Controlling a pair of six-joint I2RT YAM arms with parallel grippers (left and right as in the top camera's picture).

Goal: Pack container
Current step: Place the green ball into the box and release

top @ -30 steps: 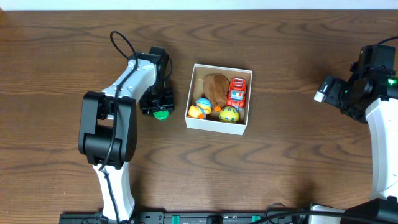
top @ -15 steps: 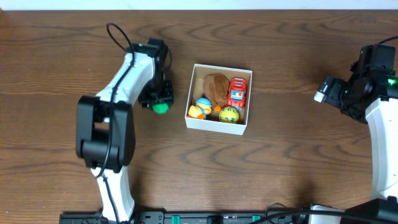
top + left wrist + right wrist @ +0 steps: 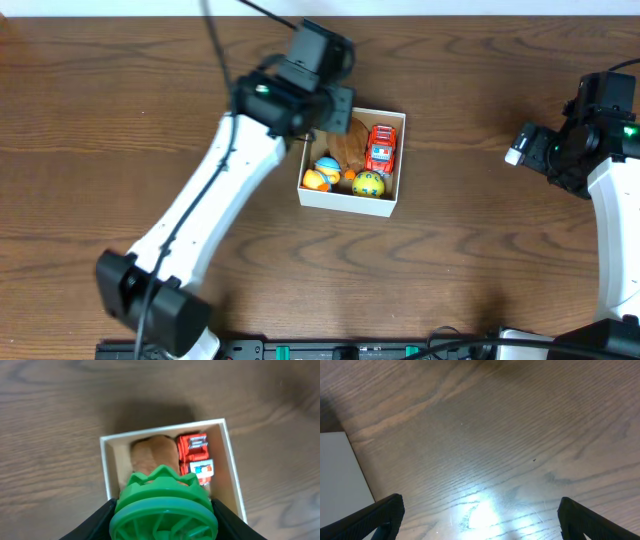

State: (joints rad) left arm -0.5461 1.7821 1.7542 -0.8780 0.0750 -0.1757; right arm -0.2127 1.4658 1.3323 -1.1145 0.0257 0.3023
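The container is a square white box with a tan inside, at the table's middle. It holds a brown plush, a red toy truck, a yellow-green ball and a blue-orange toy. My left gripper is shut on a green round toy and holds it above the box's left side; from overhead the arm hides the toy. My right gripper is open and empty over bare wood at the far right.
A white flat surface shows at the left edge of the right wrist view. The left arm stretches diagonally from the front left across the table to the box.
My left gripper lifted the green toy from the table left of the box and carried it right and up, over the box. The right arm has not moved.
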